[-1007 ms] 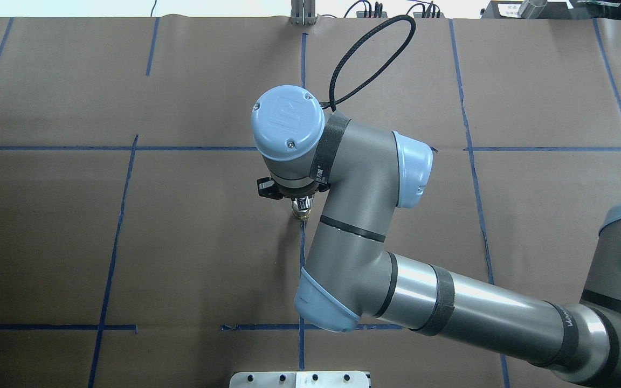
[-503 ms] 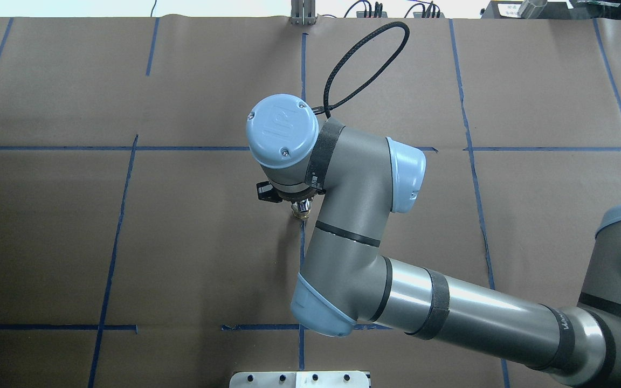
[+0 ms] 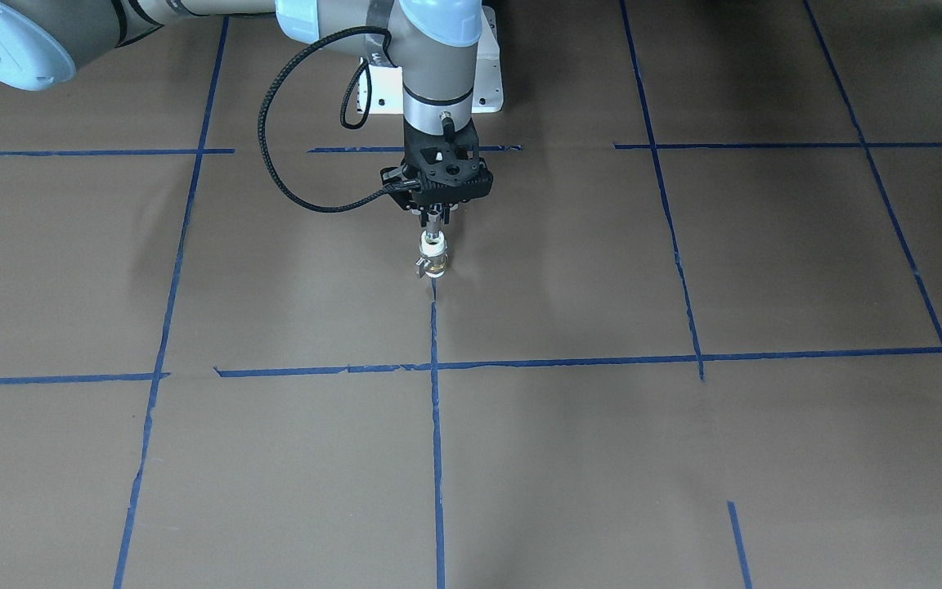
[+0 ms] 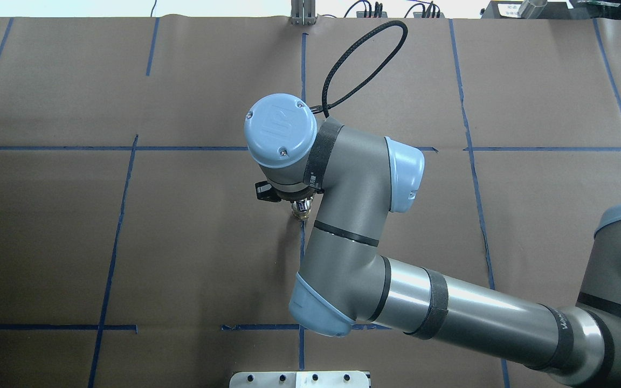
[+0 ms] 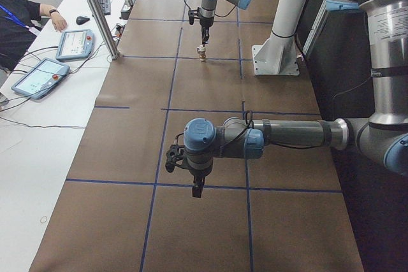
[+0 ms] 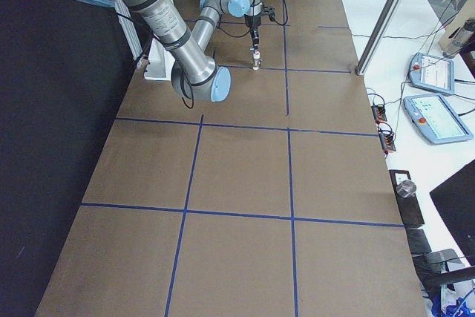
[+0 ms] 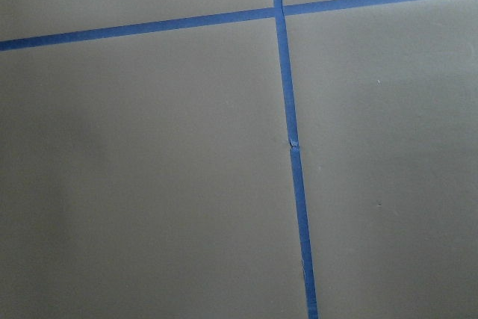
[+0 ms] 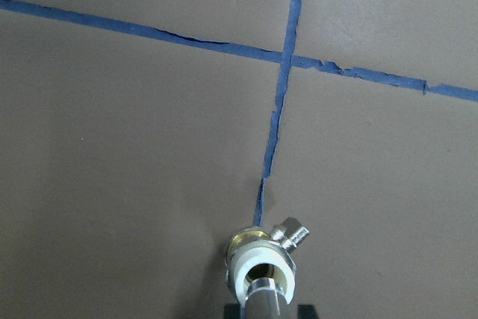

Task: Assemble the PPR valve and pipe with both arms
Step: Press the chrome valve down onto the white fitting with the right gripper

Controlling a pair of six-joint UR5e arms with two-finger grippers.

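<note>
The PPR valve (image 3: pixel 434 258) stands upright on the brown table on a blue tape line, white end up, brass middle, silver lever to one side. It also shows in the right wrist view (image 8: pixel 259 258) and the overhead view (image 4: pixel 302 211). My right gripper (image 3: pixel 436 216) hangs straight above it, shut on the silver pipe (image 8: pixel 267 300), whose lower end sits at the valve's white top opening. My left gripper (image 5: pixel 197 189) hangs over bare table far from the valve; I cannot tell whether it is open or shut. The left wrist view shows only table and tape.
Brown paper with a grid of blue tape lines (image 3: pixel 435 368) covers the table. The white pedestal base (image 3: pixel 483 86) stands behind the valve. A black cable (image 4: pixel 361 59) loops off the right wrist. Operators' tablets (image 5: pixel 38 78) lie beyond the table's far edge.
My right wrist has shifted slightly toward the robot's side and left over the valve. The valve has stayed in place.
</note>
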